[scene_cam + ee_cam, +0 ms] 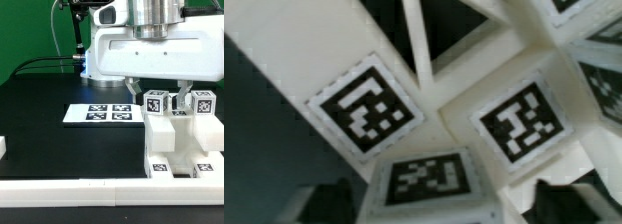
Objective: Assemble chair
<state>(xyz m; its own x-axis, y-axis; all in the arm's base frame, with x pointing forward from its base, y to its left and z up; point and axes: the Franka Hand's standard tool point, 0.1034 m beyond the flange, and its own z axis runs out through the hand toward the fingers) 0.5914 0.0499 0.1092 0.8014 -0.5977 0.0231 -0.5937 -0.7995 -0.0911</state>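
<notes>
Closest to the wrist camera, a tagged cube end of the white blocky plastic chair sits between the dark fingertips of the arm's two-finger gripper. Each white face carries a black-and-white square tag. The wide-set jaws do not press the part but stand just off it. Outward, the chair stands on the black table at the exterior view's right, against the long plain white border rail; the marker board lies flat just beside it

The chair looks smooth white plastic; the table matt black.
</notes>
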